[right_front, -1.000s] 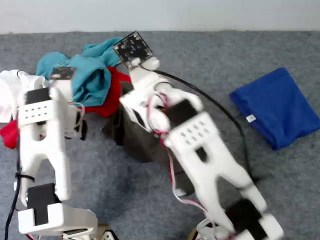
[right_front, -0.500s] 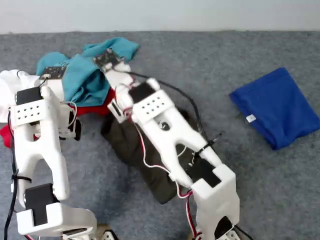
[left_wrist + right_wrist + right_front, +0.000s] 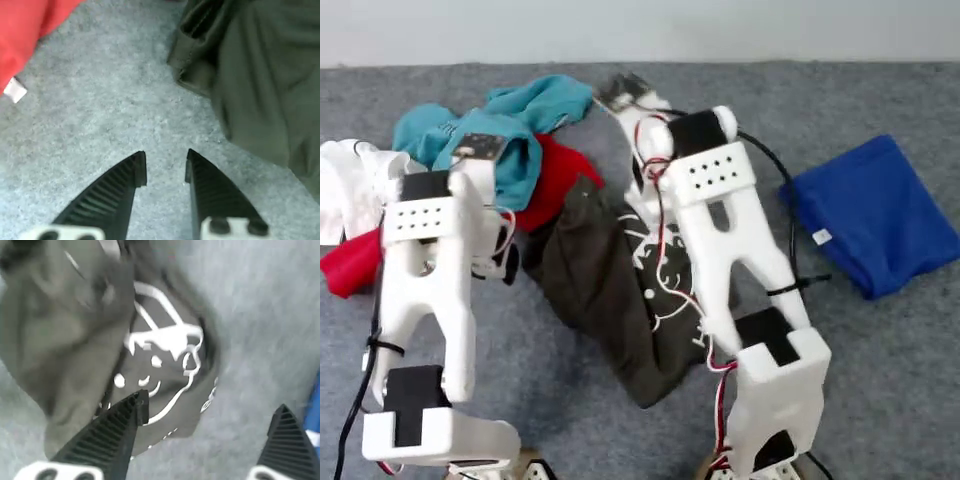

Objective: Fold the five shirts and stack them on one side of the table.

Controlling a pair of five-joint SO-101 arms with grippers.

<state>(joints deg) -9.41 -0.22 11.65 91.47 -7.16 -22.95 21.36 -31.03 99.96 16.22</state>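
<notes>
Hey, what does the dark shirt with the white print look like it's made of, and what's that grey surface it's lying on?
Dark shirt: a soft, matte knit, probably cotton jersey, since it slumps in loose folds. The white graphic looks printed on, flat against the cloth. Grey table cover: looks like short-pile carpet or felt, judging by its speckled, fuzzy texture.

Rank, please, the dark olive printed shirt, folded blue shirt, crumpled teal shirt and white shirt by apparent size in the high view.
1. Dark olive printed shirt
2. Folded blue shirt and crumpled teal shirt, too alike to rank
3. White shirt
</notes>
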